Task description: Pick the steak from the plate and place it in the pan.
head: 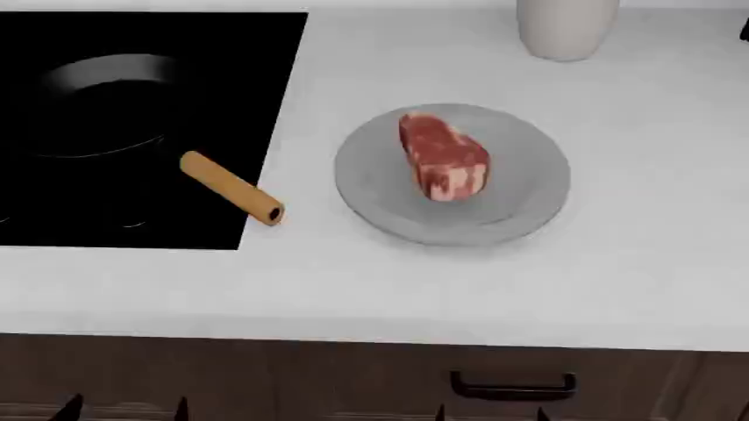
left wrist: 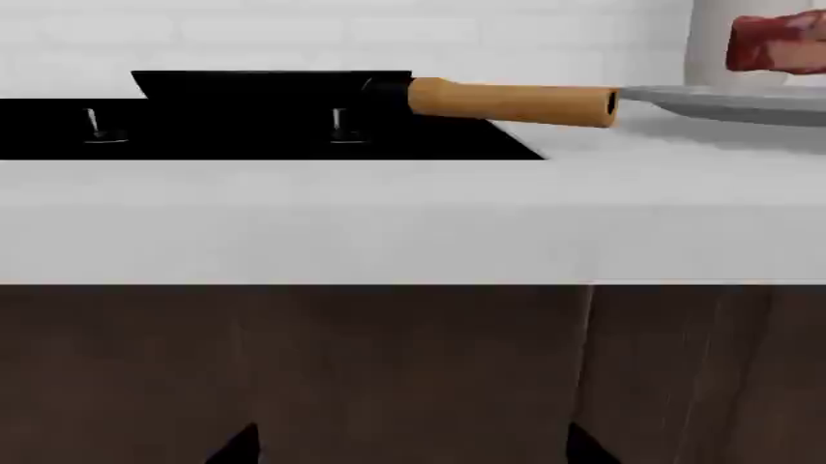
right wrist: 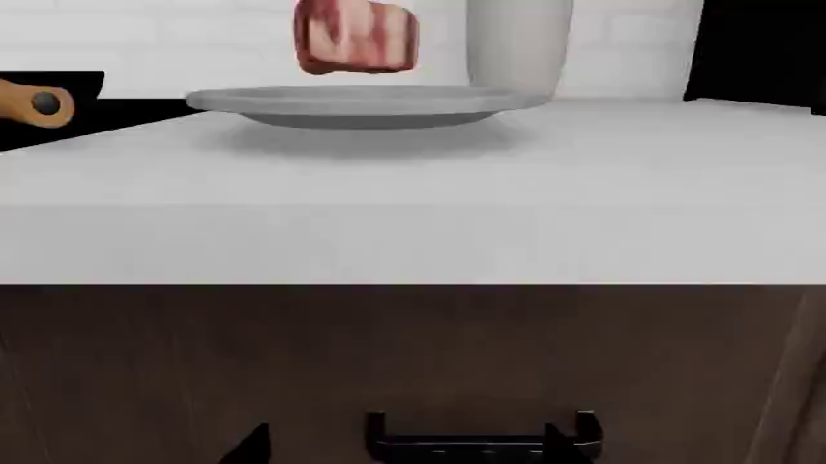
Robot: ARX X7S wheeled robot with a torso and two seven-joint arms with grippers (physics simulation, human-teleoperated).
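Observation:
The steak [head: 443,156] lies on the light-grey plate [head: 372,189] at the middle of the white counter. The black pan [head: 105,105] sits on the cooktop to the left, its wooden handle [head: 228,187] pointing toward the plate. My left gripper [head: 126,410] and right gripper [head: 489,414] hang low in front of the cabinet, below the counter edge, both open and empty. The left wrist view shows the pan [left wrist: 271,85], the steak [left wrist: 779,43] and its gripper [left wrist: 413,449]. The right wrist view shows the steak [right wrist: 355,37], the plate [right wrist: 348,103] and its gripper [right wrist: 413,449].
A flat black cooktop [head: 70,219] is set in the white counter [head: 585,281]. A pale vase [head: 567,26] stands behind the plate. Dark wood cabinet fronts lie below, with a black drawer handle [head: 513,384] near my right gripper.

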